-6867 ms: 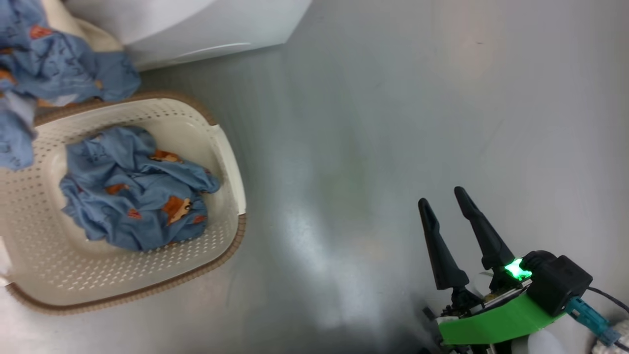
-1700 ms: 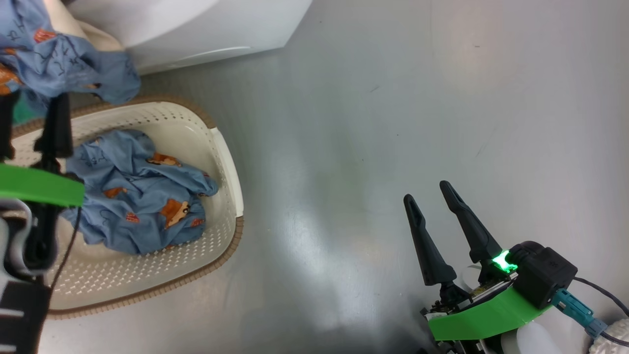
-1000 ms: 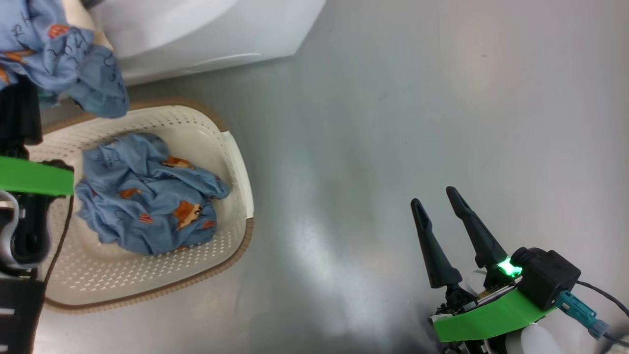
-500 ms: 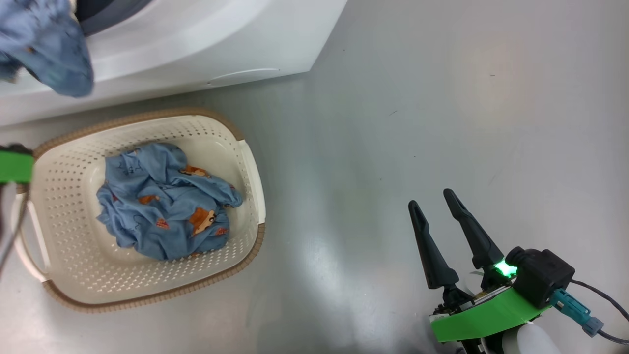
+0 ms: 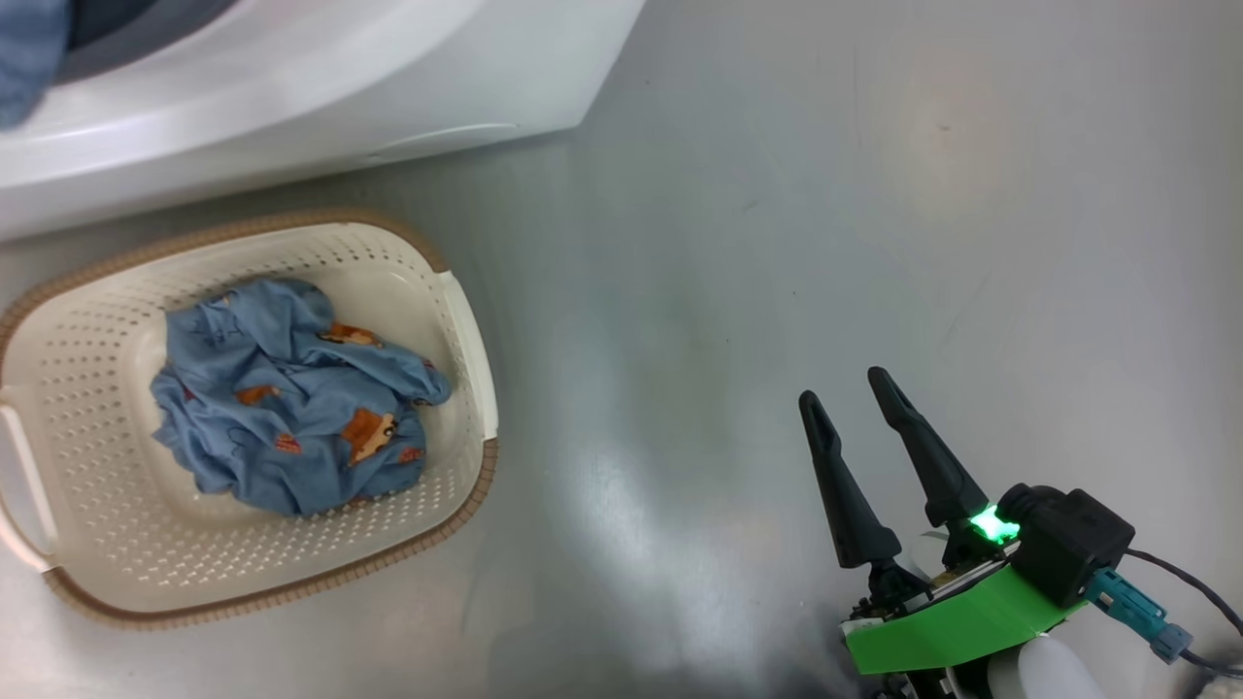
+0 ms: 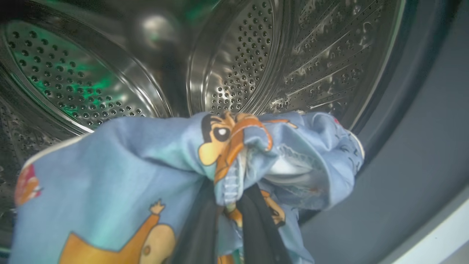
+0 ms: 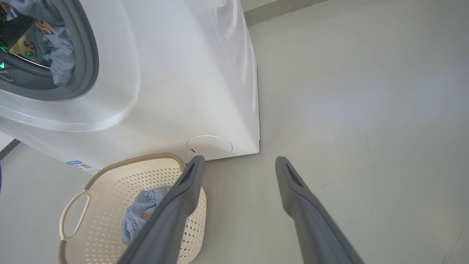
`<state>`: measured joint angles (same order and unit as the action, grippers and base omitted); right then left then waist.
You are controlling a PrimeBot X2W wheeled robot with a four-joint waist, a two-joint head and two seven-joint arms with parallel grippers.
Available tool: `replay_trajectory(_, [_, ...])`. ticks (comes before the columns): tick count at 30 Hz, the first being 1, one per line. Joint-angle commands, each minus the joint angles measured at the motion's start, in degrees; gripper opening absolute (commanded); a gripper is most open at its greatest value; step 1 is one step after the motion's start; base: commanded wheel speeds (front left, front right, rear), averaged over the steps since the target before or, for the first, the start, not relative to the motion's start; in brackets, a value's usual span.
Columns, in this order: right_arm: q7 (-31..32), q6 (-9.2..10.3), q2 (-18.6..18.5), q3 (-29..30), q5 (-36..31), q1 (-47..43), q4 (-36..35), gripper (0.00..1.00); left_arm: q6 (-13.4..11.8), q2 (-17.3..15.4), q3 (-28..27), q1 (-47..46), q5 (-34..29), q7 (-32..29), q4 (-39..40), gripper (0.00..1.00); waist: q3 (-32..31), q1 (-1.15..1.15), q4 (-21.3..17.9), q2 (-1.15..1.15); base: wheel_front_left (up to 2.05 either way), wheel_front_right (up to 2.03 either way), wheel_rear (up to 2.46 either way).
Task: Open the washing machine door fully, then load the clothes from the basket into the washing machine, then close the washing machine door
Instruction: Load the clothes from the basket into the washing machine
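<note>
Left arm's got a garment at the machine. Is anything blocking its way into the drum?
Nothing visible does. The garment, clamped in the left gripper, hangs at the mouth of the drum, which lies open beyond it.

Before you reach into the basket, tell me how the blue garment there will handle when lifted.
Probably floppy: the blue garment lies crumpled in soft folds in the basket, so it should sag and trail from a pinch. Likely light: a similar garment hangs bunched from the shut left claw at the drum.
</note>
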<state>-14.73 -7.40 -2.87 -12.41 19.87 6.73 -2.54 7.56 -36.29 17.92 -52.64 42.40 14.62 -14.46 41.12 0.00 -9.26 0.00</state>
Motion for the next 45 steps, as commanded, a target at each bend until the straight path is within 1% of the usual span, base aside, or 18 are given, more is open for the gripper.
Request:
replay_trajectory(1, [-0.27, -0.09, 0.0, -1.91, 0.72, -1.85, -1.38, 1.0, -0.08, -3.57, -0.49, -3.29, 1.61, -0.67, -0.21, 0.0, 1.05, 0.0, -0.75, 0.0, 0.0, 0.0, 0.0])
replay_trajectory(4, [-0.27, -0.09, 0.0, -2.23, 0.9, -2.0, -1.56, 1.0, -0.08, -4.08, 0.89, -5.31, 1.95, -1.18, -1.17, 0.0, 1.72, 0.0, -1.27, 0.0, 0.0, 0.0, 0.0])
replay_trajectory(6, [-0.27, -0.09, 0.0, -2.56, 1.0, -2.2, -1.86, 1.0, -0.08, -5.09, 2.5, -7.04, 1.15, -1.54, -2.1, 0.0, 2.51, 0.0, -1.93, 0.0, 0.0, 0.0, 0.0])
replay_trajectory(10, [-0.27, -0.09, 0.0, -2.82, 1.17, -2.67, -2.63, 1.0, -0.08, -6.66, 4.63, -10.03, 1.55, -2.36, -4.25, 0.0, 4.71, 0.0, -3.2, 0.0, 0.0, 0.0, 0.0])
replay_trajectory(17, [-0.27, -0.09, 0.0, -3.15, 1.4, -3.64, -3.46, 1.0, -0.08, -9.31, 7.62, -14.36, 3.05, -2.25, -6.44, 0.0, 7.31, 0.0, -3.9, 0.0, 0.0, 0.0, 0.0])
replay_trajectory(22, [-0.27, -0.09, 0.0, -4.06, 1.48, -3.39, -3.39, 1.0, -0.08, -9.16, 8.93, -18.56, 3.55, -2.0, -6.71, 0.0, 7.92, 0.0, -4.08, 0.0, 0.0, 0.0, 0.0])
replay_trajectory(26, [-0.27, -0.09, 0.0, -5.17, 1.59, -3.88, -3.51, 1.0, -0.08, -9.53, 9.68, -21.96, 2.4, -1.45, -7.31, 0.0, 7.69, 0.0, -4.89, 0.0, 0.0, 0.0, 0.0])
replay_trajectory(30, [-0.27, -0.09, 0.0, -5.91, 1.67, -4.8, -3.53, 1.0, -0.08, -9.63, 9.03, -25.2, 0.66, -0.11, -6.7, 0.0, 7.64, 0.0, -6.04, 0.0, 0.0, 0.0, 0.0])
replay_trajectory(34, [-0.27, -0.09, 0.0, -6.33, 1.66, -5.64, -3.7, 1.0, -0.08, -10.3, 9.23, -26.13, -0.17, 0.3, -5.38, 0.0, 7.4, 0.0, -6.92, 0.0, 0.0, 0.0, 0.0])
replay_trajectory(37, [-0.27, -0.09, 0.0, -6.7, 1.64, -6.04, -3.84, 1.0, -0.08, -10.8, 9.1, -25.61, 0.25, 0.35, -6.35, 0.0, 7.27, 0.0, -7.35, 0.0, 0.0, 0.0, 0.0])
replay_trajectory(38, [-0.27, -0.09, 0.0, -6.7, 1.67, -6.16, -3.88, 1.0, -0.08, -10.84, 9.08, -25.37, 0.4, 0.35, -6.87, 0.05, 7.23, 0.0, -7.36, 0.0, 0.0, 0.0, 0.0])
replay_trajectory(39, [-0.27, -0.09, 0.0, -6.69, 1.69, -6.24, -3.93, 1.0, -0.08, -10.67, 8.77, -25.19, 0.79, 0.36, -7.31, 0.69, 7.26, 0.0, -7.34, 0.0, 0.0, 0.0, 0.0])
replay_trajectory(40, [-0.27, -0.09, 0.0, -6.67, 1.68, -6.27, -3.97, 1.0, -0.08, -10.6, 8.79, -24.92, 1.15, 0.36, -7.9, 1.0, 7.34, 0.0, -7.28, 0.0, 0.0, 0.0, 0.0])
replay_trajectory(45, [-0.27, -0.09, 0.0, -6.18, 1.77, -5.98, -3.94, 1.0, -0.08, -10.56, 9.55, -24.62, 1.46, 0.37, -9.14, 1.0, 7.54, 0.0, -6.58, 0.0, 0.0, 0.0, 0.0])
